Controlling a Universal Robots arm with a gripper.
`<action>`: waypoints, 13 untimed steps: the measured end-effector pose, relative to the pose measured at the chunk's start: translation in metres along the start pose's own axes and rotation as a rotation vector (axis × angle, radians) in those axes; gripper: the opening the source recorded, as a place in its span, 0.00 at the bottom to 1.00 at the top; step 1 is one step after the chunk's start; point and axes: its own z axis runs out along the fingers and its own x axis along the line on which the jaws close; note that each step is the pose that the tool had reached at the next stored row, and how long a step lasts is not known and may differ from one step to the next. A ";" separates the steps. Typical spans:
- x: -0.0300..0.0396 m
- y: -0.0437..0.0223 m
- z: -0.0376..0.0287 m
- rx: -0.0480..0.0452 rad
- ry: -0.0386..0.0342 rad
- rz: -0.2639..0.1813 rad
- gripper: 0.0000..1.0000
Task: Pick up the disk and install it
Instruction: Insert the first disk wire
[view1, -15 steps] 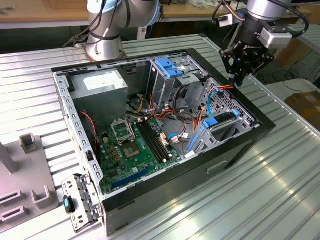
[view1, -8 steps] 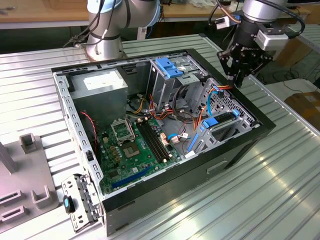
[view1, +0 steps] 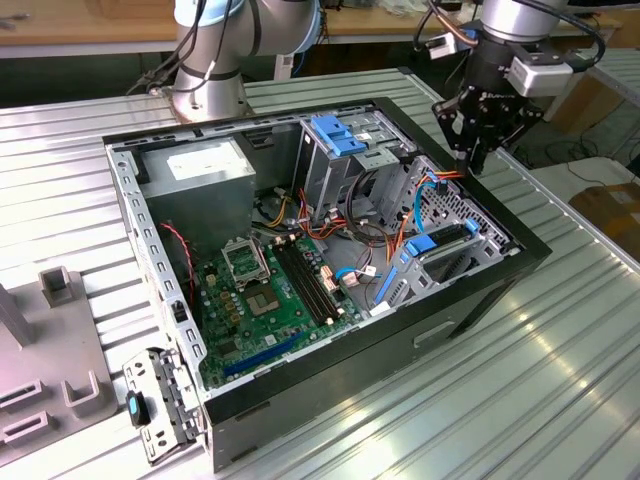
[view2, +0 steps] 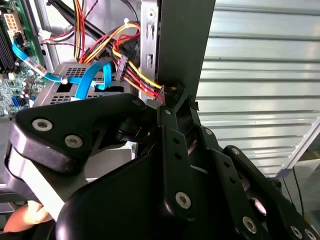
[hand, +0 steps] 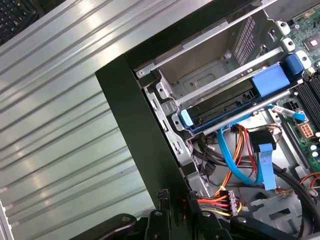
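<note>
While the claw (view1: 470, 160) hangs over the computer case's (view1: 330, 385) black edge, tips slightly apart and holding nothing (cables (hand: 220, 200) just below), the disk (hand: 222, 107) sits slotted in the drive cage (view1: 455, 205), blue rail outward.

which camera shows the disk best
The first wrist view: the disk sits in the cage, blue rail clear along its edge. The exterior view shows it as a dark strip there. The second wrist view faces cables.

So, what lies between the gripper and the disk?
In the exterior view, a blue cable and orange wires cross the perforated plate between gripper and disk.
</note>
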 end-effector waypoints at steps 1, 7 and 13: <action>-0.0010 -0.0013 0.0001 -0.0059 0.0052 -0.001 0.27; -0.0031 -0.0007 0.0005 -0.0111 0.0219 -0.002 0.27; -0.0027 -0.0006 -0.0015 -0.0107 0.0218 -0.002 0.16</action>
